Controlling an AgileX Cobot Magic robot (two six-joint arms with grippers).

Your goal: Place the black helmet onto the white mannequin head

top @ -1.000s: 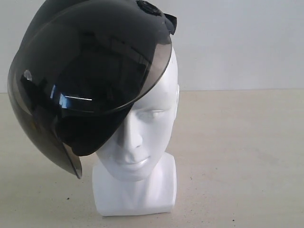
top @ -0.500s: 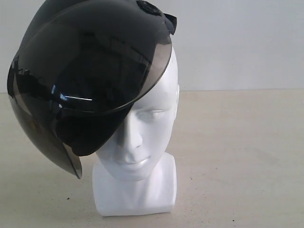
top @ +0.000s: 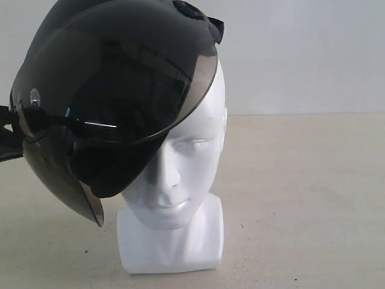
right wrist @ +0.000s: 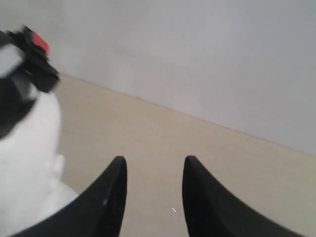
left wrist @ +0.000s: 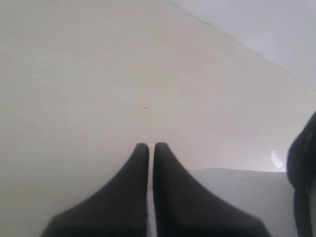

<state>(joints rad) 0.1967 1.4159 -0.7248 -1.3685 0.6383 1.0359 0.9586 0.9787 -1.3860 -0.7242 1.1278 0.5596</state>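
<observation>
Exterior view: the black helmet (top: 114,90) is on the white mannequin head (top: 180,174) but cocked. Its crown sits up at 12 o'clock, the visor (top: 66,174) sags toward 7 o'clock, and half the face is bare. The head stands upright on the counter (top: 301,205). To finish well, I'd nudge the low side up and across toward 3 o'clock, gently, so the base doesn't tip.

Left wrist view: the left fingers (left wrist: 123,197) are pinched to a hairline slit with nothing between them. Bare counter lies beyond, and the helmet's rim is off to one side.

Right wrist view: the right fingers (right wrist: 106,207) stand moderately apart, empty and touching nothing, with head and helmet just beside them.
</observation>
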